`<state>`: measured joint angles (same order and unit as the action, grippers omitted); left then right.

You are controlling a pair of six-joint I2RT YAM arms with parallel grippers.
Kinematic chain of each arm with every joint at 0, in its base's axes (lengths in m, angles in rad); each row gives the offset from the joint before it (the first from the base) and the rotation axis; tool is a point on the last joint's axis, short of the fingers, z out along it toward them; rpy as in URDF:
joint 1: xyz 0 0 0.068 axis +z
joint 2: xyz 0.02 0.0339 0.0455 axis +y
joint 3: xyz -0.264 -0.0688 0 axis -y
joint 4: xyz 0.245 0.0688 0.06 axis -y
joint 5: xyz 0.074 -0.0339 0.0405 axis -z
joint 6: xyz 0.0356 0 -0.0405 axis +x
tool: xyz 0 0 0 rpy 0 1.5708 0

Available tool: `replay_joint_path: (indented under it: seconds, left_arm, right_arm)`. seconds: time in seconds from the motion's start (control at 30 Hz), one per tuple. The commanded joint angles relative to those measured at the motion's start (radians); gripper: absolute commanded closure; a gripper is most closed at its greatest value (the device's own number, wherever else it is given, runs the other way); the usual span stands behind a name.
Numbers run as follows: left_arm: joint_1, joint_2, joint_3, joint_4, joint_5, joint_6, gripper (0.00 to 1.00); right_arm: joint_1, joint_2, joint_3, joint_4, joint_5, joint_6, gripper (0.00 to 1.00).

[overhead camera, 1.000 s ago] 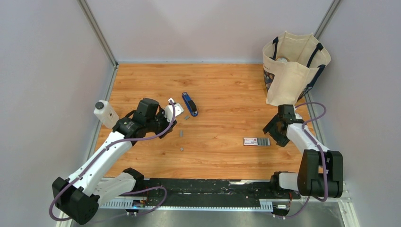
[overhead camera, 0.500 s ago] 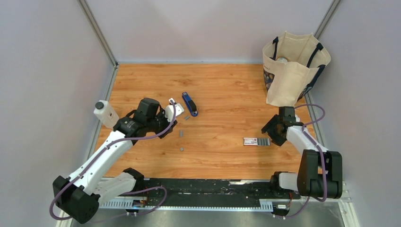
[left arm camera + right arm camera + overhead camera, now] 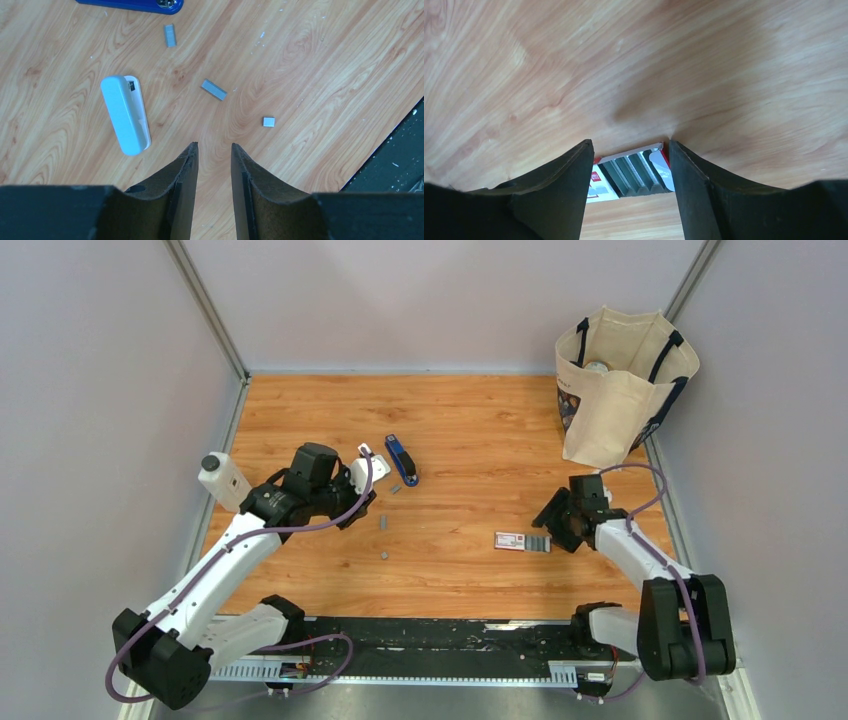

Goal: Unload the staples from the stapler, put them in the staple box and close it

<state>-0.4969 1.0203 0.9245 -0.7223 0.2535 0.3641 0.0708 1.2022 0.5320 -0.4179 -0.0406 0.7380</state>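
The dark-blue stapler lies on the wooden table, left of centre; the left wrist view catches it at the top edge. Three loose bits of staples lie below it: one beside the stapler, one farther down, and a small square one. From above they form a line. My left gripper hovers over the bare wood near them, narrowly open, with nothing between its fingers. My right gripper is far off at the right, open, astride a staple box.
A pale grey-blue oblong block lies left of my left fingers. The red-and-white staple box with its grey tray sits under my right fingers. A canvas tote bag stands back right. A white bottle stands at the left edge.
My right gripper has moved left and its jaws have narrowed; the red-and-white box has slid left with it. The left arm has barely shifted.
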Motion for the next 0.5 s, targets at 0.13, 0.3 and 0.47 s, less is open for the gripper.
replay_joint_path:
  seconds: [0.13,0.3,0.47]
  left_arm:
    - [0.003,-0.020,0.046,-0.005,0.020,-0.005,0.61]
    - [0.001,-0.032,0.024,-0.005,0.006,0.012,0.60]
    - [0.003,-0.039,-0.006,0.003,-0.028,0.041,0.60]
  right_arm:
    - [0.236,0.010,-0.037,-0.021,0.007,0.170,0.36]
    - [0.360,0.086,0.006,0.018,0.033,0.235,0.36]
    - [0.461,0.174,0.060,0.037,0.039,0.270,0.36]
